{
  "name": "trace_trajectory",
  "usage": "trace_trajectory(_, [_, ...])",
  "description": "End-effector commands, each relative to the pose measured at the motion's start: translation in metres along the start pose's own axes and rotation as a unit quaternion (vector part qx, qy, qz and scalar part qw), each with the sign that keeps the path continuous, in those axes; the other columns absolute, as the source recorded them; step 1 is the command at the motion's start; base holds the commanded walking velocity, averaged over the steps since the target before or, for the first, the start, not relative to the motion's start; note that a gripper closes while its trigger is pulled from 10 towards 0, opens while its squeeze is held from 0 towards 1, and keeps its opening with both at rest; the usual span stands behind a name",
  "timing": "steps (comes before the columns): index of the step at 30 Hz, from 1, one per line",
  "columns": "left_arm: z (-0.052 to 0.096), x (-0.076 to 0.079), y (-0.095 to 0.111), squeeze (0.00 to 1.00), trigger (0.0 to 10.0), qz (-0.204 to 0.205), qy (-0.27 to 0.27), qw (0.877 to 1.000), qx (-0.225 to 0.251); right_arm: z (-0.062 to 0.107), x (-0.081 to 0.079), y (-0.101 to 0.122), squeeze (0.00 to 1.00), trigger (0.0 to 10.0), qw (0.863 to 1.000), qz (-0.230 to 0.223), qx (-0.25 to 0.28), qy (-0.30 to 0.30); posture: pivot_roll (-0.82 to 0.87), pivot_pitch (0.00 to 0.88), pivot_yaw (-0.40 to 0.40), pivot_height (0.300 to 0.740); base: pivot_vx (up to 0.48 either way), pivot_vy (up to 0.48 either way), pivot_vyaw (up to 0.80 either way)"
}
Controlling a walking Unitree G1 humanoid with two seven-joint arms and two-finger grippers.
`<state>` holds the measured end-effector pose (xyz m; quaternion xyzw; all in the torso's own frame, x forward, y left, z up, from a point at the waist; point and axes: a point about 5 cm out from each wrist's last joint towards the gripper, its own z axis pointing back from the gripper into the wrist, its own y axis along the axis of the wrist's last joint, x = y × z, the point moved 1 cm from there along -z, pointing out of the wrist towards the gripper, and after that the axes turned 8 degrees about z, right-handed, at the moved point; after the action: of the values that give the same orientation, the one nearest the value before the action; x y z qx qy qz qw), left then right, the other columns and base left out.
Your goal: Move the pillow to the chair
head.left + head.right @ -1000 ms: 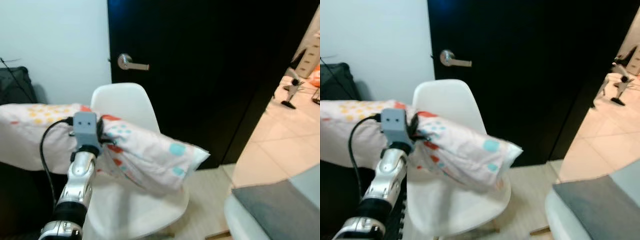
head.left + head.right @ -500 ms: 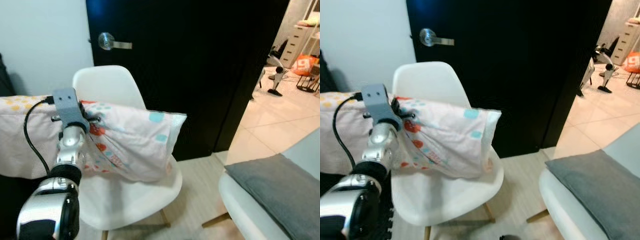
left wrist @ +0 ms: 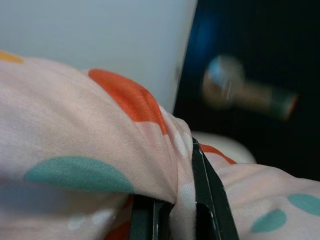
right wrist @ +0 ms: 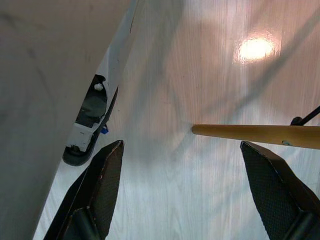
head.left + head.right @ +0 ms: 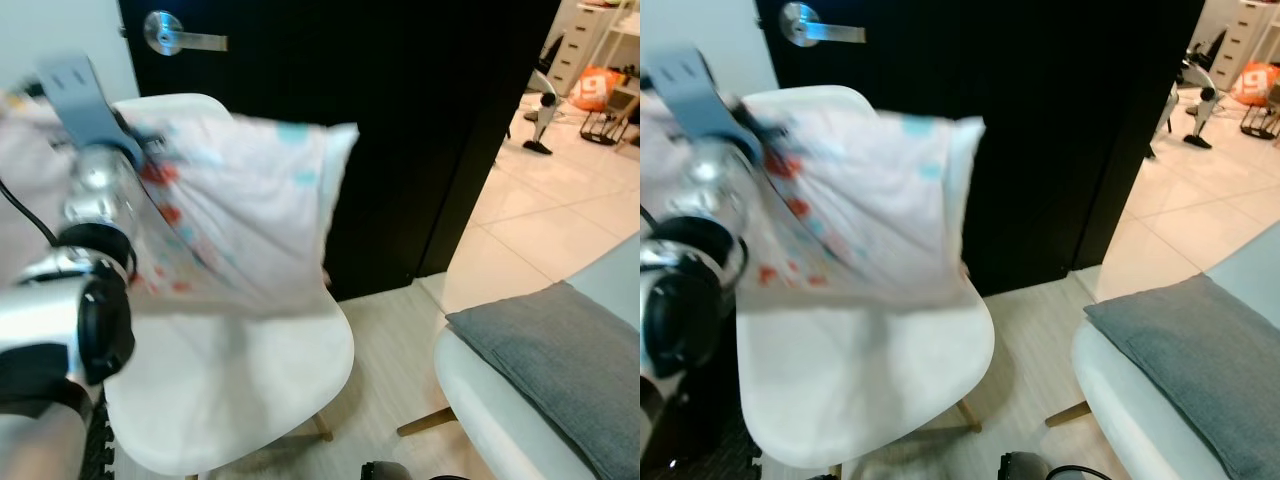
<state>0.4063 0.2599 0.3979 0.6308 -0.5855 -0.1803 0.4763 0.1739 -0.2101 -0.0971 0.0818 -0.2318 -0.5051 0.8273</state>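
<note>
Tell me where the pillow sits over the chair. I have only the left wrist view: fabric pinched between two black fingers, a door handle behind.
Observer: The pillow hangs above the seat of the white chair, held by the left hand.
Operator: Report the right hand.
Observer: The right hand is open, pointing down at the wood floor.
Operator: Name anything beside the chair.
Observer: A second seat carrying a grey cushion stands to the robot's right.

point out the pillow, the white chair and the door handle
pillow (image 5: 250, 200), left eye view, middle of its spotted cover
white chair (image 5: 240, 370), left eye view, bare seat
door handle (image 5: 165, 33), left eye view, round base
</note>
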Motion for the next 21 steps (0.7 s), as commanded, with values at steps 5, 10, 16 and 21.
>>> trace_trajectory(5, [0.011,-0.002,-0.009,0.00,10.0,0.009,-0.010,0.998,0.057,0.002,-0.022,-0.016,0.00,10.0,0.999,-0.014,-0.025,0.031,-0.08,0.103,0.023,0.475,0.000,0.000,0.00])
trace_trajectory(10, [0.062,0.009,-0.107,0.00,10.0,0.005,-0.051,0.996,-0.072,0.002,-0.021,-0.016,0.00,10.0,0.999,-0.014,-0.023,0.032,-0.08,0.113,0.017,0.455,0.000,0.000,0.00])
trace_trajectory(16, [0.171,0.018,-0.213,0.00,10.0,-0.051,-0.122,0.965,-0.228,0.001,-0.021,-0.013,0.00,10.0,0.999,-0.019,-0.014,0.036,-0.10,0.122,0.026,0.435,0.000,0.000,0.00])
trace_trajectory(21, [0.283,-0.017,-0.273,0.00,10.0,-0.092,-0.124,0.907,-0.391,0.001,-0.022,-0.010,0.00,10.0,0.999,-0.018,-0.002,0.044,-0.10,0.125,0.023,0.435,0.000,0.000,0.00])
